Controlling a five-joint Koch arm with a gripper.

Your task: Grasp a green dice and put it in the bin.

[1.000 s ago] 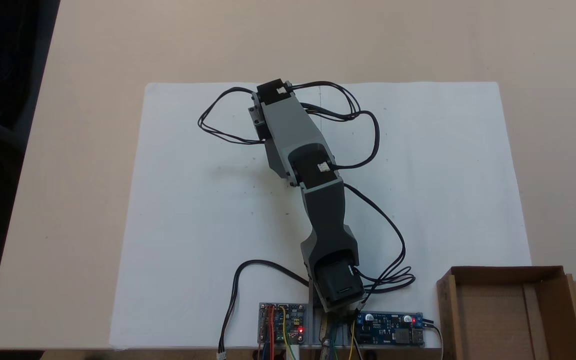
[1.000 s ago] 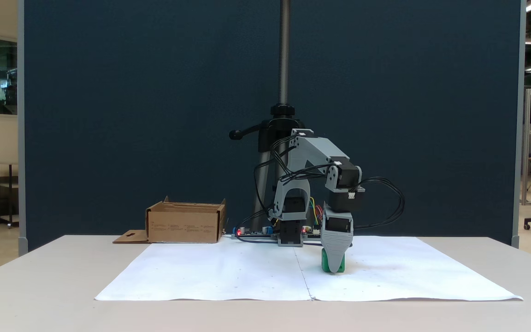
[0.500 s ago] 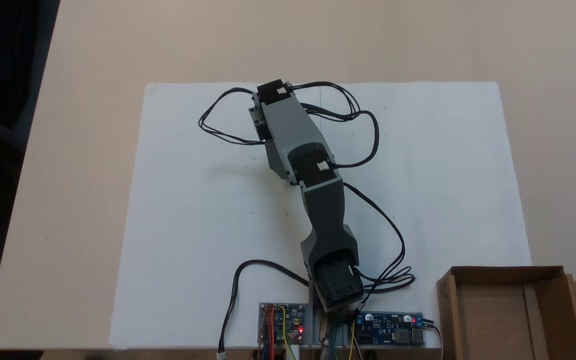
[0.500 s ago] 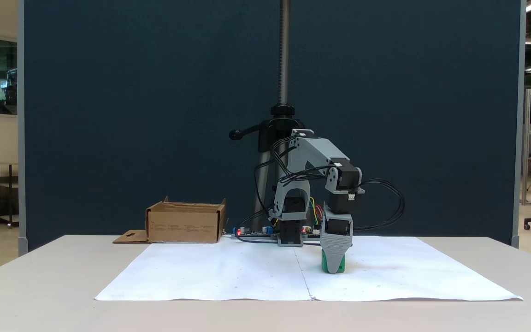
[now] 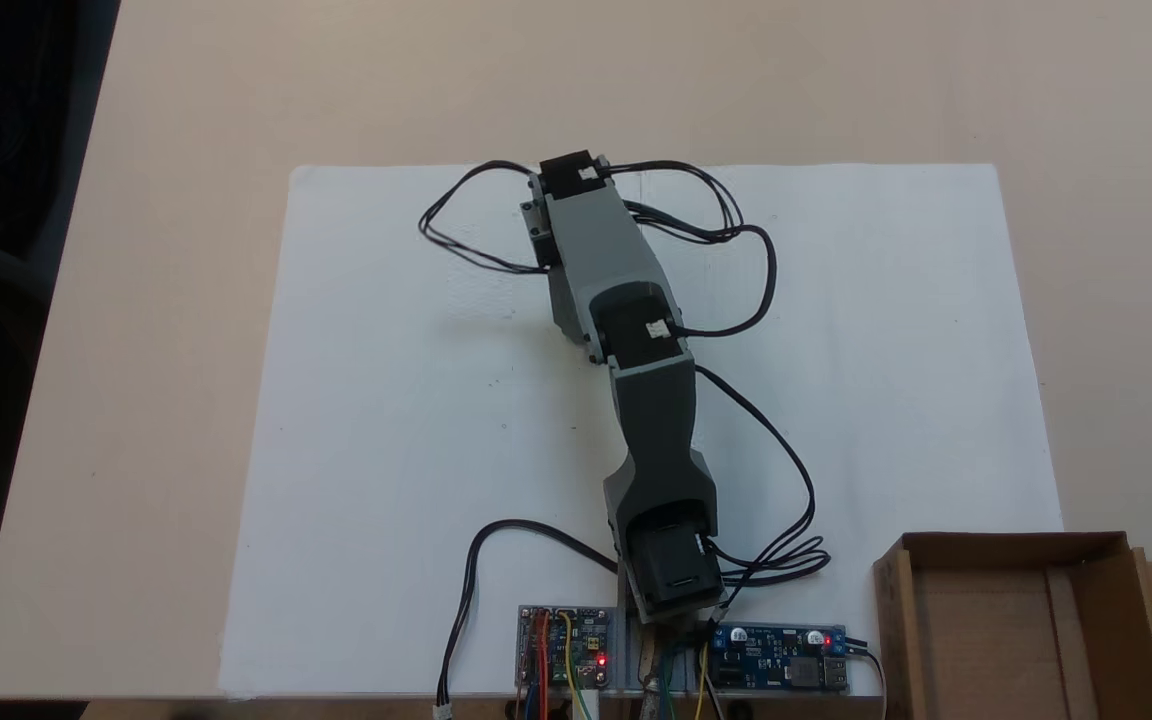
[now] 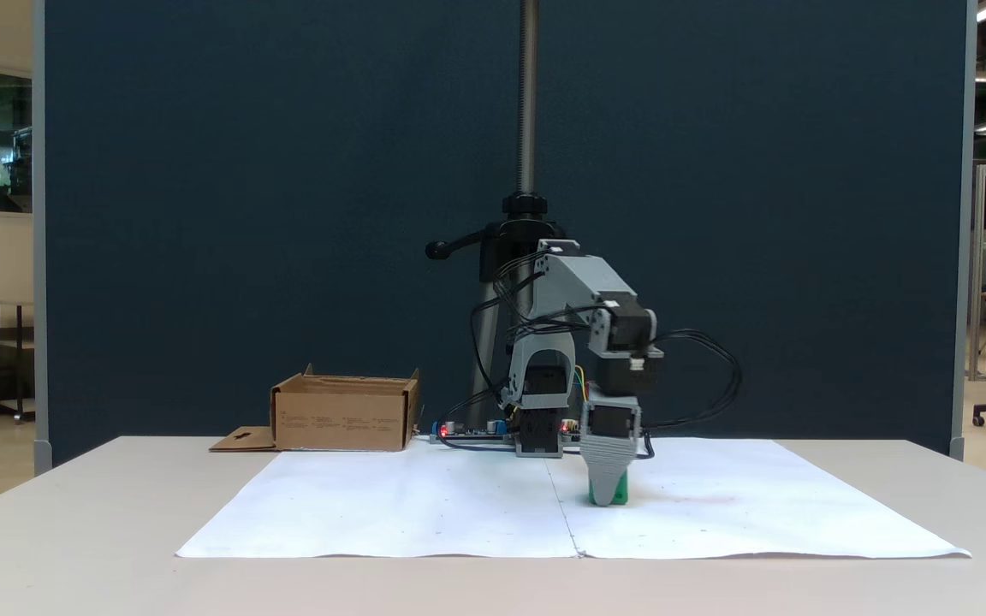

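1. Where it points straight down over the white paper point(image 6: 424, 505), the end effector point(image 6: 602, 499) has one jaw facing the camera; grip state: cannot tell.
2. Green dice point(image 6: 620, 489) sits behind that jaw, low on the paper.
3. Bin point(image 6: 343, 415) stands well apart at the counter point(image 6: 74, 530) edge.

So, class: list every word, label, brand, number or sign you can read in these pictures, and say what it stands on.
None can be read.
Bin: small dark print on the front wall, too small to read.
Circuit boards: markings too small and blurred to read.
Motor labels on the arm: white tags, no legible text.
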